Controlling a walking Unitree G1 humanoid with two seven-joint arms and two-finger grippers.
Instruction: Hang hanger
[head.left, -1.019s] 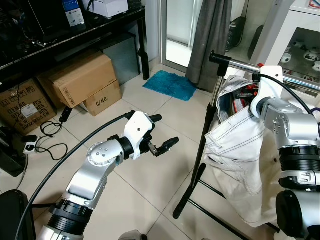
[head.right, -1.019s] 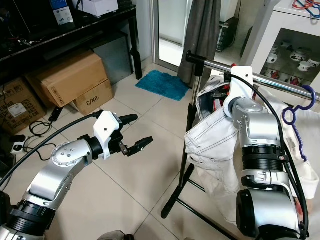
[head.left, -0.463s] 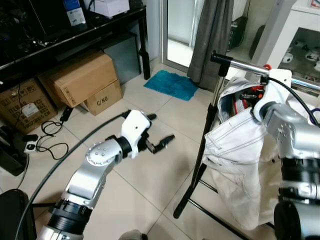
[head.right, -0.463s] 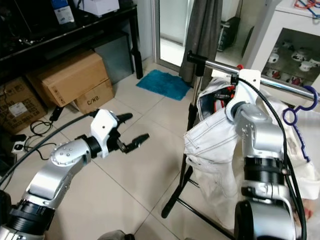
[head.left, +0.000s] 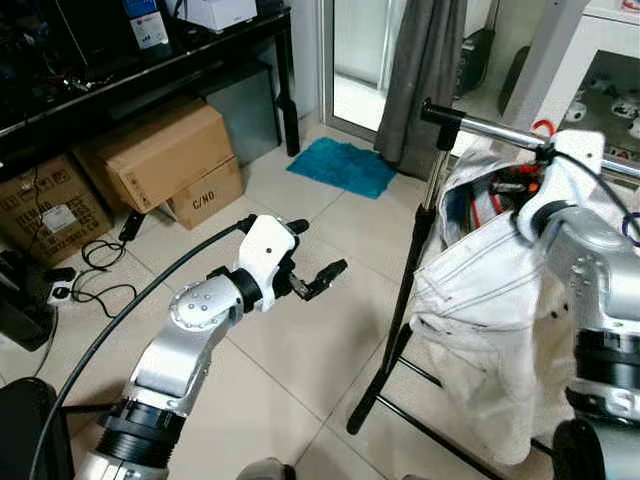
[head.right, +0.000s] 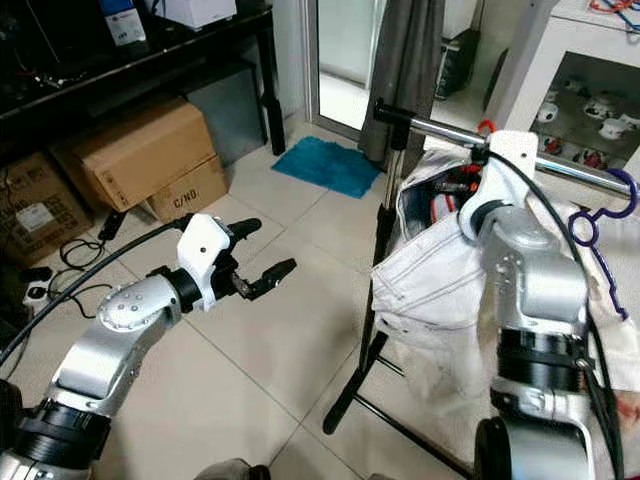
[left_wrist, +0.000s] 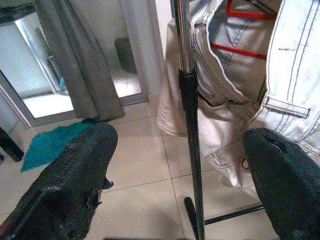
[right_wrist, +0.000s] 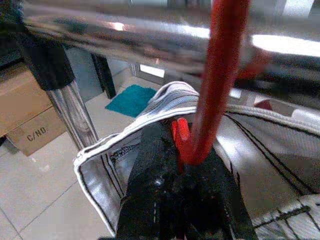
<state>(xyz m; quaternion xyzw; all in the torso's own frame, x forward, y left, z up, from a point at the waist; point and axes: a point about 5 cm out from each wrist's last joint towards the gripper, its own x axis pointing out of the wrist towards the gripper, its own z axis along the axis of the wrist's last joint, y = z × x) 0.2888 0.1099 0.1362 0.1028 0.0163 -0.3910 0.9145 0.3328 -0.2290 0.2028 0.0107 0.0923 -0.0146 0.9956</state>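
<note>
The red hanger (right_wrist: 216, 85) is pinched at the base of its hook by the right gripper (right_wrist: 182, 165), fingers pressed together on it, and is held up against the rail (right_wrist: 150, 37) at the right of the scene; the hook appears to be lifted off the rail, though blur in the right wrist view leaves it uncertain how far it is clear. The grip is placed low on the hook, probably so the curve stays free to pass over the bar. The hanger is seen as thin glossy red rod, its hook (head.right: 486, 127) showing just above the rail, its arms buried inside white jeans (head.left: 480, 290) with dark stitching, which hang in folds beside the black stand post (head.left: 415, 260). The weight of the jeans is judged to be carried by the gripper until release. The left gripper (head.left: 318, 280) is held out over the tiled floor (head.left: 300, 350), well left of the post, fingers spread and holding nothing, presumably kept clear of the work. A purple hanger (head.right: 590, 230) is noted further right on the rail.
</note>
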